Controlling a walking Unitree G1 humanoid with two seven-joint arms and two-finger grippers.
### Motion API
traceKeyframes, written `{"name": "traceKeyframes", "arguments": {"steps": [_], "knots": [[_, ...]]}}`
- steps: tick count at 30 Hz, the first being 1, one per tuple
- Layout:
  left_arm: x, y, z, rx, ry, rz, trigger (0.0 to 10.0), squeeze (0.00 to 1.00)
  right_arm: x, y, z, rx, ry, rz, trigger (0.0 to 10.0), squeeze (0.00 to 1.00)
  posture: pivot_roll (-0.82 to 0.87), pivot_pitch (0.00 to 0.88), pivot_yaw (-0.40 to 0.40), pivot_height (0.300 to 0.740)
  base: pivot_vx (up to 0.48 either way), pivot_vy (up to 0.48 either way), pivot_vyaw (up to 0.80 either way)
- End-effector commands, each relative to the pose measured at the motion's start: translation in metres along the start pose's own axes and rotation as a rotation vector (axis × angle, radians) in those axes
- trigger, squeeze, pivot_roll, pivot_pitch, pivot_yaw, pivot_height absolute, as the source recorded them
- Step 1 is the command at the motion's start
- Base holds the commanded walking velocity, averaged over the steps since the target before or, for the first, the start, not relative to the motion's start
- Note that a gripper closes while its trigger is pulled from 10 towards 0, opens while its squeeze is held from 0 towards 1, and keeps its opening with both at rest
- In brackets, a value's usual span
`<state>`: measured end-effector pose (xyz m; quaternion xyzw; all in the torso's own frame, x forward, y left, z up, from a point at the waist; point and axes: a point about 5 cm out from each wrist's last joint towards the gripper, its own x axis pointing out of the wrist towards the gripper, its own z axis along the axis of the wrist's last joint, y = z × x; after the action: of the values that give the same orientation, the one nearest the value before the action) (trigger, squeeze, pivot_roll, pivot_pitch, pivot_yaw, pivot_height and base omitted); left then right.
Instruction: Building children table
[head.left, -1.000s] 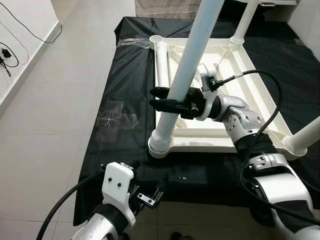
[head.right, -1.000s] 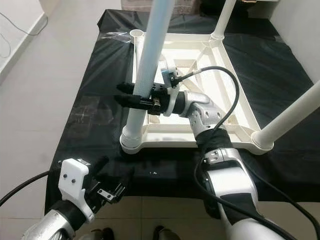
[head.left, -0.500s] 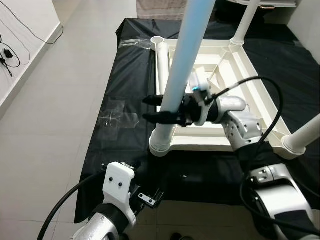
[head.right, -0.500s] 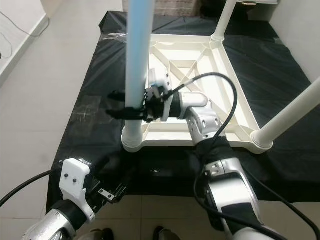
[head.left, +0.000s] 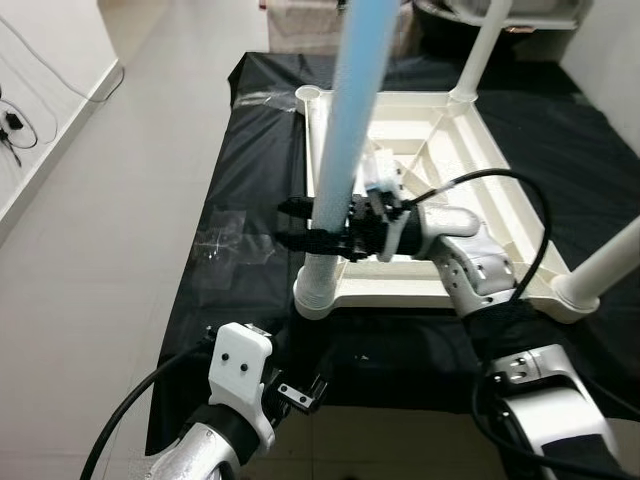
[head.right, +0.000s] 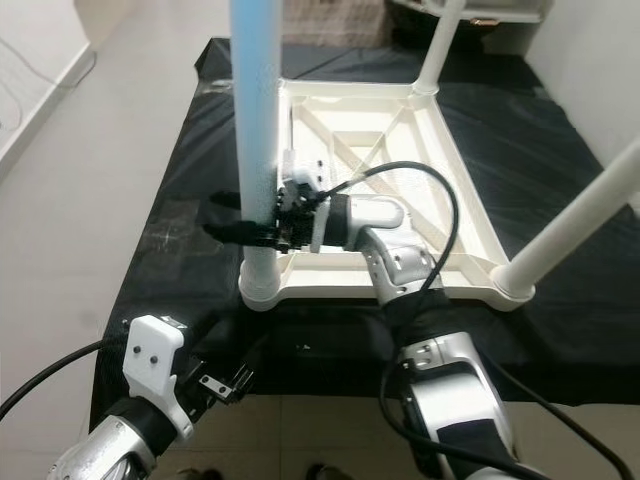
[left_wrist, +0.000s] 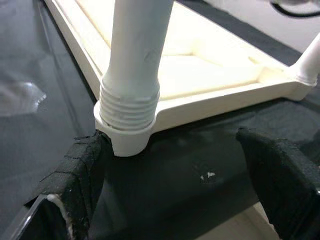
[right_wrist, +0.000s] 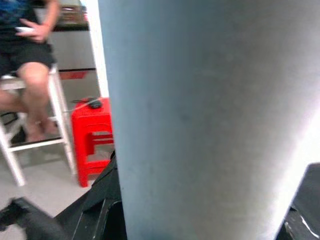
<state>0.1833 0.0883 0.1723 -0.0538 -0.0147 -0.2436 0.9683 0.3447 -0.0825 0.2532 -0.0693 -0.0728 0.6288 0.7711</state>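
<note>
The white tabletop frame (head.left: 480, 170) lies upside down on a black sheet (head.left: 240, 190) spread over a table, and the right gripper (head.left: 300, 223) has its 2 black fingers closed around the near-left table leg (head.left: 345, 140), just above the threaded collar where that leg enters the corner socket (left_wrist: 125, 135). 2 more legs stand in their sockets, 1 at the far right corner (head.left: 478, 60) and 1 at the near right (head.left: 600, 270); a 4th tube lies along the frame's left edge (head.left: 318, 140). The left gripper (head.left: 290, 385) hangs low by the sheet's near edge, its fingers (left_wrist: 80, 170) spread wide and holding nothing. The main risk is cross-threading: if the grip tilts the leg, the threads may bind. Sideways pull could also drag the light frame across the slick sheet.
</note>
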Motion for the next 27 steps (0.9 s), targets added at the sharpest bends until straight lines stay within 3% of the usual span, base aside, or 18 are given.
{"name": "traceKeyframes", "arguments": {"steps": [1,11,13,14,16,17,18,21,22,24,27], "knots": [[-0.001,0.000,-0.006,-0.002,0.025,0.007,10.0,0.00,-0.005,0.004,-0.042,0.109,0.167,-0.073,10.0,0.00,0.08,0.164,-0.059,0.740,0.000,0.000,0.00],[0.004,0.005,-0.005,0.014,0.011,0.015,10.0,0.00,-0.016,0.019,-0.047,0.149,0.165,-0.176,10.0,0.00,0.07,0.166,-0.057,0.740,0.000,0.000,0.00],[0.005,0.007,-0.005,0.019,0.007,0.019,10.0,0.00,-0.017,0.018,-0.048,0.152,0.166,-0.233,10.0,0.00,0.07,0.167,-0.057,0.740,0.000,0.000,0.00],[0.006,0.010,-0.004,0.027,0.002,0.024,10.0,0.00,-0.018,0.015,-0.049,0.166,0.163,-0.351,10.0,0.00,0.07,0.169,-0.053,0.740,0.000,0.000,0.00],[0.006,0.010,-0.004,0.027,0.002,0.024,10.0,0.00,-0.018,0.015,-0.049,0.166,0.163,-0.351,10.0,0.00,0.07,0.169,-0.053,0.740,0.000,0.000,0.00],[0.007,0.011,-0.004,0.031,-0.001,0.025,10.0,0.00,-0.020,0.011,-0.049,0.185,0.151,-0.455,10.0,0.00,0.07,0.167,-0.056,0.740,0.000,0.000,0.00],[0.007,0.011,-0.004,0.031,-0.001,0.025,10.0,0.00,-0.020,0.011,-0.049,0.185,0.151,-0.455,10.0,0.00,0.07,0.167,-0.056,0.740,0.000,0.000,0.00],[0.009,0.013,-0.003,0.041,-0.005,0.025,10.0,0.00,-0.029,0.004,-0.047,0.220,0.123,-0.745,10.0,0.00,0.07,0.170,-0.051,0.740,0.000,0.000,0.00],[0.009,0.013,-0.003,0.041,-0.005,0.025,10.0,0.00,-0.029,0.004,-0.047,0.220,0.123,-0.745,10.0,0.00,0.07,0.170,-0.051,0.740,0.000,0.000,0.00],[0.010,0.013,-0.003,0.044,-0.007,0.021,10.0,0.00,-0.042,0.001,-0.046,0.236,0.104,-0.997,10.0,0.00,0.07,0.172,-0.054,0.740,0.000,0.000,0.00],[0.011,0.013,-0.003,0.045,-0.008,0.020,10.0,0.00,-0.050,0.002,-0.045,0.221,0.095,-1.106,10.0,0.00,0.07,0.171,-0.056,0.740,0.000,0.000,0.00]]}}
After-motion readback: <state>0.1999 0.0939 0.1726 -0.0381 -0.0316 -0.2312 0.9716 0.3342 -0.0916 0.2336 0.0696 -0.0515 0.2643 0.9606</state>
